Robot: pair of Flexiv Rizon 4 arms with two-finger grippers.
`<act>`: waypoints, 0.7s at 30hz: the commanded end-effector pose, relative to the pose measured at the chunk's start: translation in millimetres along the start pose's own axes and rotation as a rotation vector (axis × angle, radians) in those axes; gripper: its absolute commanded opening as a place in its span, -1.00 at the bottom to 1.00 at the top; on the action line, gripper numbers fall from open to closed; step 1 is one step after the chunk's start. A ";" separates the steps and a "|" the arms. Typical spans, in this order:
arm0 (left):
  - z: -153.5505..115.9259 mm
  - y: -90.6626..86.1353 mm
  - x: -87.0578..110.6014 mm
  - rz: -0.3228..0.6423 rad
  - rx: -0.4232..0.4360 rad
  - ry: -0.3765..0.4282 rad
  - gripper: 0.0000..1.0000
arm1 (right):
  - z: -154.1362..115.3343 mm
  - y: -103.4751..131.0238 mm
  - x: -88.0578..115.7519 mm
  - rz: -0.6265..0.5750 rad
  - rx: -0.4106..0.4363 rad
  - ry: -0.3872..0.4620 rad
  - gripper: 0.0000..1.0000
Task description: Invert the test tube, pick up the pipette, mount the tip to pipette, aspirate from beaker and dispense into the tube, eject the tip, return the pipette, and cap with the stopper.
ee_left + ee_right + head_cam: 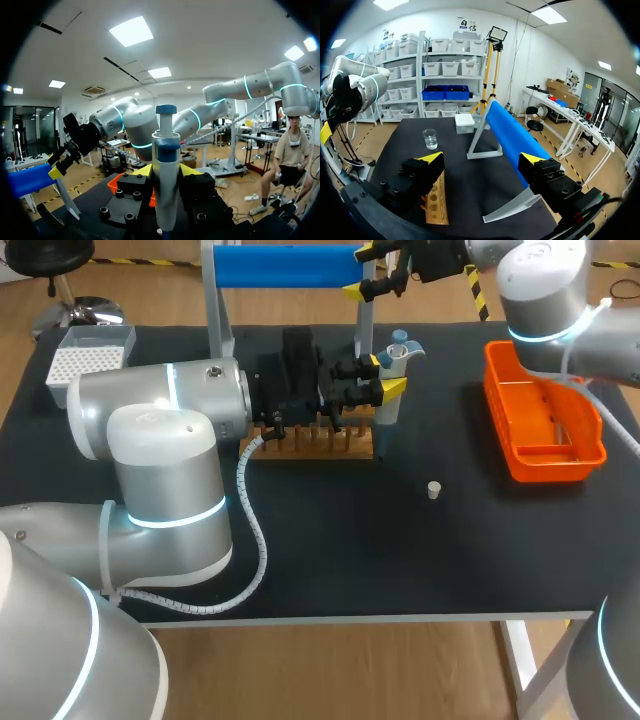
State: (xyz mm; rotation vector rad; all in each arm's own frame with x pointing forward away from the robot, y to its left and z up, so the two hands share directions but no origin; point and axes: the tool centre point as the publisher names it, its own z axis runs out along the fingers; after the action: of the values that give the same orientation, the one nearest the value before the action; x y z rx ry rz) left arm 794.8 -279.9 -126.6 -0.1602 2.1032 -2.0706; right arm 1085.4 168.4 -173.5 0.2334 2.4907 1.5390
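Observation:
My left gripper (385, 378) is shut on the white and blue pipette (396, 365), holding it upright just past the right end of the wooden rack (310, 440). In the left wrist view the pipette (165, 170) stands between the yellow fingertips (144, 170), its blue plunger on top. My right gripper (362, 270) hangs open and empty at the far edge, over the blue stand (285, 266). In its own view the right gripper (482, 160) is wide open above the rack (435, 200), with the glass beaker (430, 138) ahead. The small stopper (433, 489) lies on the mat. I see no test tube.
An orange tray (540, 425) sits at the right. A white tip box (90, 355) stands at the far left, also seen as the white box (465, 122) beyond the beaker. The blue stand's metal legs (218, 310) rise behind the rack. My left arm's bulk covers the front left.

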 end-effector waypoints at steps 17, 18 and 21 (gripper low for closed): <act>-92.1 17.7 -38.9 -0.044 -0.166 -0.222 -1.00 | -1.1 0.6 -2.2 0.000 0.004 0.007 1.00; -98.1 18.9 -42.0 -0.044 -0.179 -0.233 -1.00 | -1.1 0.6 -2.2 0.000 0.004 0.007 1.00; -114.9 22.3 -51.8 -0.048 -0.202 -0.267 -1.00 | -1.1 0.6 -2.2 0.000 0.004 0.007 1.00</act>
State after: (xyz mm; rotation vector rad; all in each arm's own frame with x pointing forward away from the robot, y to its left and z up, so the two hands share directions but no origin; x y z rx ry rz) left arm 830.4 -185.4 -152.5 -0.4964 2.1251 -1.7463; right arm 1085.3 168.2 -173.3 0.2332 2.4911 1.5383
